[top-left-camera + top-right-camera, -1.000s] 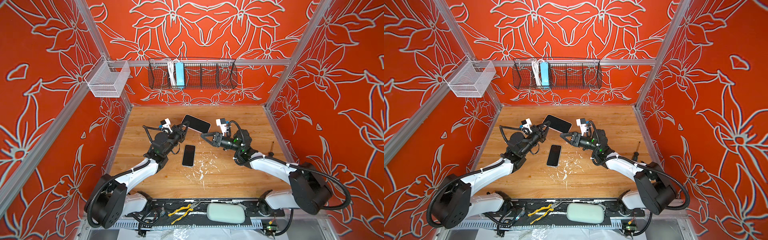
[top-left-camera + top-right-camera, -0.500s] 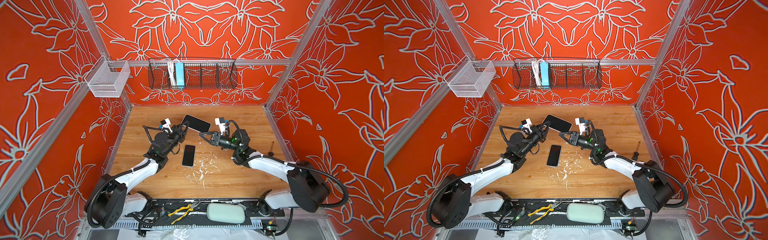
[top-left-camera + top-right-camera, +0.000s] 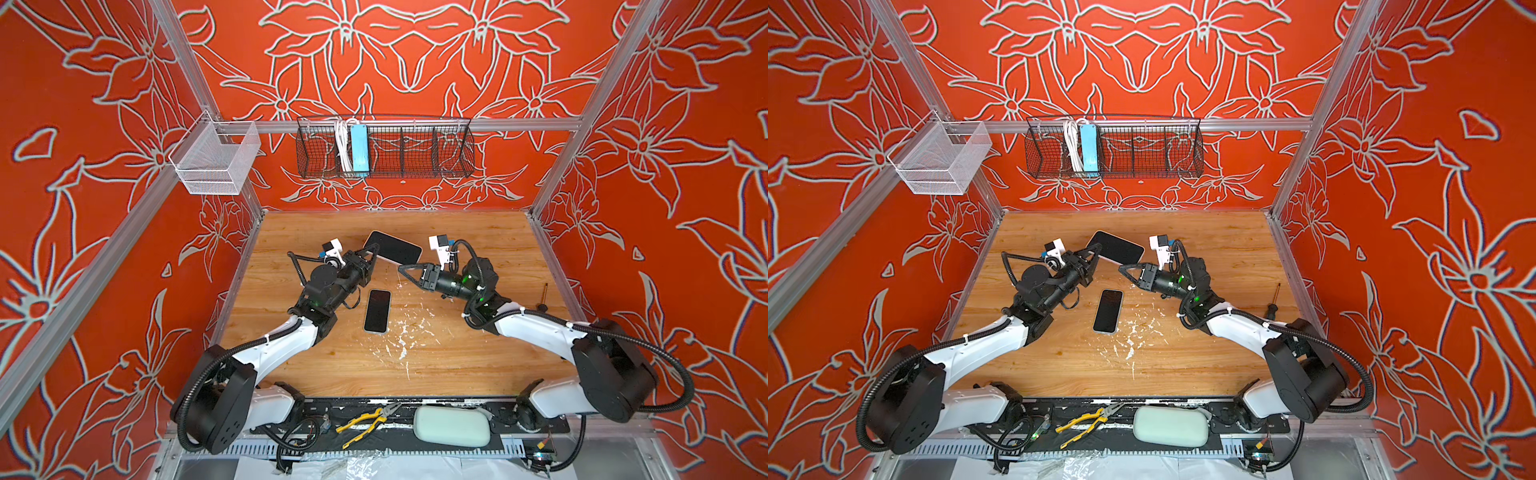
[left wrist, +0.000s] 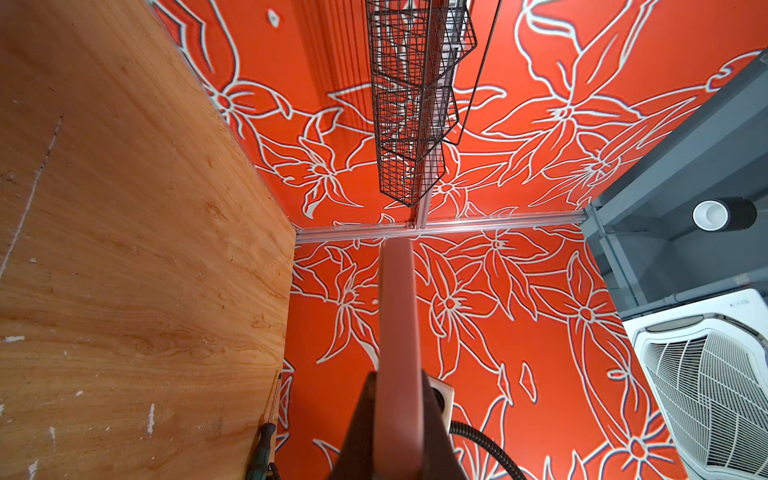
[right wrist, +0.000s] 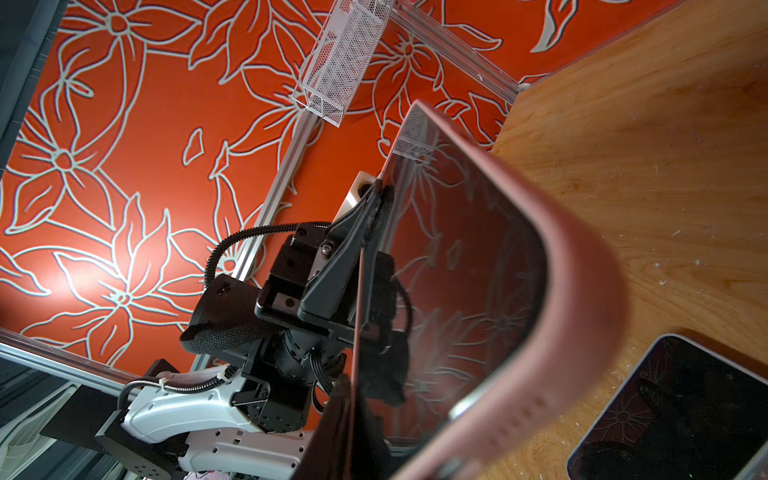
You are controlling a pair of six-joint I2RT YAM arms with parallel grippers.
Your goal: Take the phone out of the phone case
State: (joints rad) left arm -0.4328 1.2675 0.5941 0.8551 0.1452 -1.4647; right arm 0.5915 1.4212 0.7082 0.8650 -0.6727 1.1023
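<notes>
The pink phone case [image 3: 395, 248] with the dark-screened phone [image 5: 465, 257] in it hangs tilted above the back middle of the table in both top views. My left gripper [image 3: 374, 250] is shut on its left end; in the left wrist view the pink edge [image 4: 397, 311] runs out from between the dark fingers [image 4: 436, 415]. My right gripper [image 3: 402, 270] meets the case's near edge from the right. In the right wrist view its fingers [image 5: 332, 415] are shut on a thin pink lip of the case [image 5: 582, 270].
A second bare black phone [image 3: 377, 310] lies flat on the wooden table [image 3: 478, 365] below the held case. A screwdriver [image 3: 544, 295] lies by the right wall. A black wire basket [image 3: 384, 147] and a white mesh basket [image 3: 216, 160] hang on the walls. Pliers [image 3: 368, 422] lie on the front rail.
My right gripper has moved left up to the case's near edge and its jaws have closed. The left gripper and the case have stayed in place.
</notes>
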